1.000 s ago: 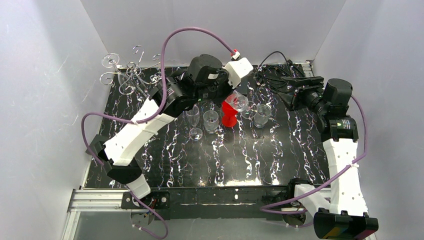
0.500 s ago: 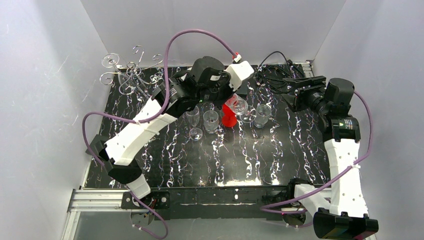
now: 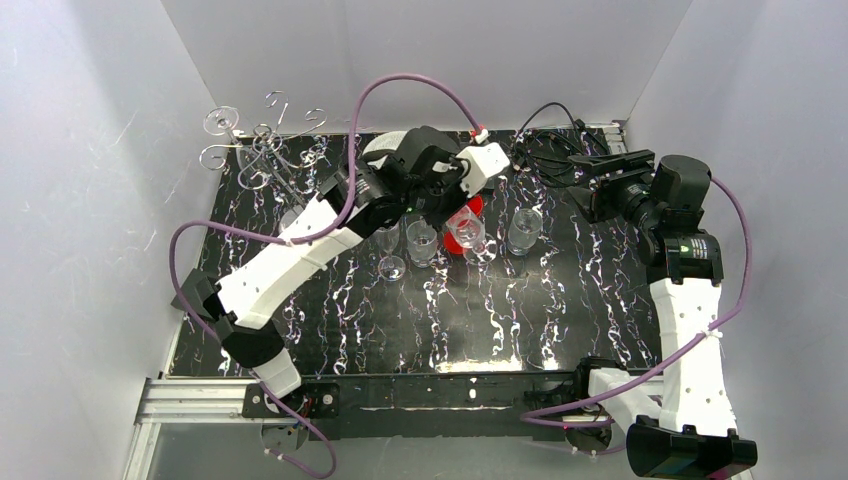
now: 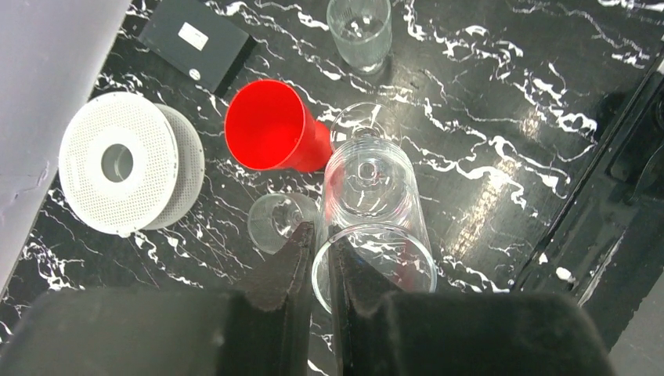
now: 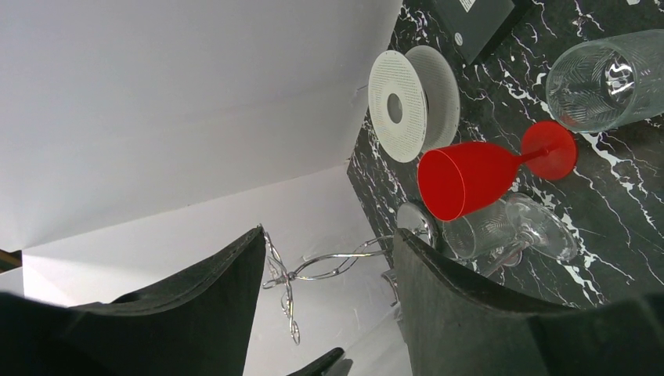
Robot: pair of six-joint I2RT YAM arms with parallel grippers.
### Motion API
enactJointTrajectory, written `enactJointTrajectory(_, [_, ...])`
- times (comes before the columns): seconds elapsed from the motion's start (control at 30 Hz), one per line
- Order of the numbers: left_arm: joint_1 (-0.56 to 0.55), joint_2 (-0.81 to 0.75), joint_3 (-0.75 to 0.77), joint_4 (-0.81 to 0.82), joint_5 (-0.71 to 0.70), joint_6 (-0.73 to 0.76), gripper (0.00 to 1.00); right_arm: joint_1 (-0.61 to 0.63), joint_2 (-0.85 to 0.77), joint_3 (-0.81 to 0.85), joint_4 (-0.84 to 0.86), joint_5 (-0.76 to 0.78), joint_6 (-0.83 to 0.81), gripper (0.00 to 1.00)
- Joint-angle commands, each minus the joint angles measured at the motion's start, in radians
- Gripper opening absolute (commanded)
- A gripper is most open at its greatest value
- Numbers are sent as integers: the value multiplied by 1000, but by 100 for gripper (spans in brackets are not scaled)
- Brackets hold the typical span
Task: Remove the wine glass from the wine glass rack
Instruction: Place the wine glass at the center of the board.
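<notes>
White walls enclose a black table (image 3: 500, 320) veined with white marble streaks. At its far left corner stands the thin silver wire wine glass rack (image 3: 262, 152) with its curved arms. The clear stemmed wine glass (image 4: 374, 219) is off the rack. My left gripper (image 4: 321, 239) holds it over the middle of the table, well apart from the rack. The jaws are narrow and pinch the wall of the bowl at the rim, with the stem pointing down. I cannot tell whether its foot touches the table yet.

A red plastic goblet (image 4: 270, 129) stands just beside it, and other clear glasses (image 3: 420, 240) crowd near. My right gripper (image 5: 325, 243) hangs at the far right, jaws wide with nothing between them.

I judge the step in hand to be setting the glass down. To do it well, I would lower it straight onto bare table, keep the stem upright and steer clear of the red goblet. I would let go only once the foot sits flat.
</notes>
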Motion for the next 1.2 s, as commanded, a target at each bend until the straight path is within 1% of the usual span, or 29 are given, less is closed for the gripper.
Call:
enactJointTrajectory(0.0, [-3,-25,-19,-21,3,23,0,-4,-9,28,10,23,-24,68])
enactJointTrajectory(0.13, [-3,2,-18,-73,1,55,0,-3,-13,17,16,23,-23,68])
enactJointTrajectory(0.37, [-3,29,-54,-110,31,64,0,-4,-17,1,26,23,-17,67])
enactJointTrajectory(0.5, [-3,34,-87,-119,62,58,0,-4,-20,-6,31,25,-17,67])
enactJointTrajectory(0.93, [-3,74,-137,-110,63,62,0,-4,-11,-15,47,25,-10,67])
enactJointTrajectory(1.1, [-3,89,-131,-93,63,56,14,-4,-8,-18,47,21,-6,67])
enactJointTrajectory(1.17, [-3,95,-120,-88,63,55,17,-4,-7,-13,47,23,-9,67])
